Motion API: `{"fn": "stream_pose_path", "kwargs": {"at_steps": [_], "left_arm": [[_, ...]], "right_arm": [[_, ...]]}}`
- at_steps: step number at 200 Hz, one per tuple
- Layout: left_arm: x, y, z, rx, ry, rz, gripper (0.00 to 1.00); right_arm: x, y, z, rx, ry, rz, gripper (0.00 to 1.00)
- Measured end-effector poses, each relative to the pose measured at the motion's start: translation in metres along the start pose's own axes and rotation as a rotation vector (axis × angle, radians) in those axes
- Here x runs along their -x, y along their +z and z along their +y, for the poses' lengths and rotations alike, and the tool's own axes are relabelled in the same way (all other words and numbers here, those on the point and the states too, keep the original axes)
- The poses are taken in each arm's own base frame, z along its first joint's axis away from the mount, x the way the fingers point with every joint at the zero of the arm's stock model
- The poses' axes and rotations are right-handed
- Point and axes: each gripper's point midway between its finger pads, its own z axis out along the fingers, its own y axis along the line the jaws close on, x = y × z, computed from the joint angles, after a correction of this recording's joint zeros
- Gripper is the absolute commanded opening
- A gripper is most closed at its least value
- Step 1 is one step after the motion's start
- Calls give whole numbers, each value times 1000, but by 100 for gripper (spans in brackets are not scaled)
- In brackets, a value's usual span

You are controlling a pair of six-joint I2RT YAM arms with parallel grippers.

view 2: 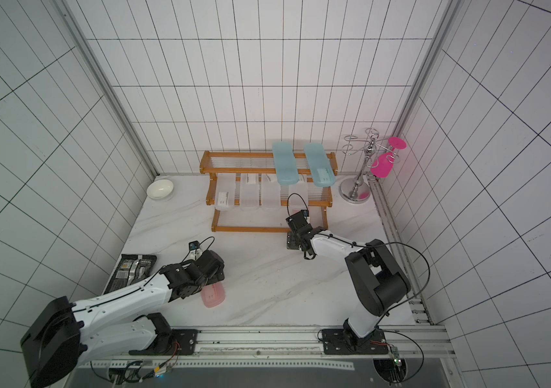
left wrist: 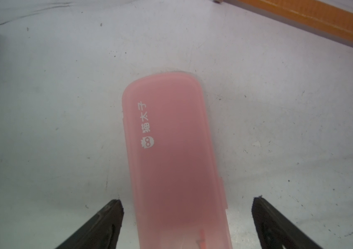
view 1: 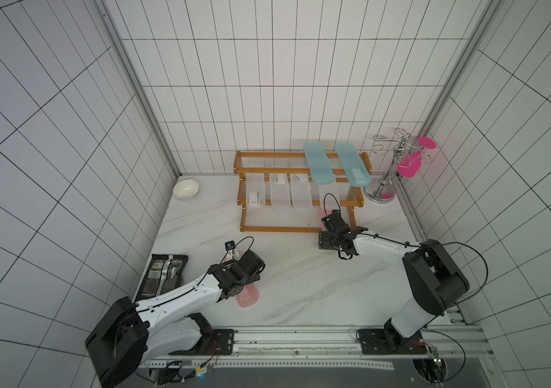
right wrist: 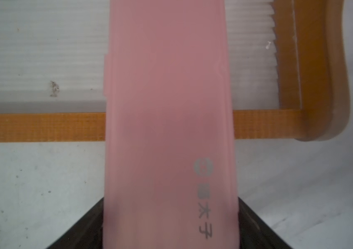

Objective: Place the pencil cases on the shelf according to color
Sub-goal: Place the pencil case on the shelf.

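The wooden shelf (view 1: 277, 229) stands at the back of the table. Two teal pencil cases (view 1: 317, 163) (view 1: 351, 164) lie on its top tier. Several frosted clear ones (view 1: 280, 193) lie on the middle tier. My right gripper (right wrist: 171, 200) is at the lowest tier's right end. A pink pencil case (right wrist: 167, 86) sits between its fingers, which are opening at both of its edges, and its far end reaches over the rods. Another pink case (left wrist: 171, 151) lies flat on the table. My left gripper (left wrist: 186, 202) hovers open astride it, with gaps on both sides.
A white bowl (view 1: 185, 188) sits left of the shelf. A black foil packet (view 1: 163, 275) lies beside my left arm. To the right of the shelf a chrome wire stand (view 1: 380, 188) holds a pink glass (view 1: 411, 161).
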Motion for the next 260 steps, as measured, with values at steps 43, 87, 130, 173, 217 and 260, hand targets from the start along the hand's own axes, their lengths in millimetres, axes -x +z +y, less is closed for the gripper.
{"fn": "stream_pose_path", "kwargs": {"at_steps": [43, 87, 130, 173, 217, 260], "left_arm": [[-2, 1, -2, -10, -2, 8, 98], [1, -4, -3, -28, -8, -2, 98], [1, -6, -1, -30, -4, -3, 98], [-2, -3, 0, -14, 5, 8, 98], [-3, 0, 1, -3, 11, 15, 98], [-7, 5, 2, 17, 28, 28, 98]], "right_arm": [[11, -15, 0, 15, 35, -42, 98], [30, -60, -6, 81, 101, -151, 97], [3, -70, -23, 74, 120, -130, 86], [-31, -59, -31, 66, 121, -51, 62], [-43, -37, -22, 79, 113, 6, 41], [-57, -11, -16, 66, 99, 63, 36]]}}
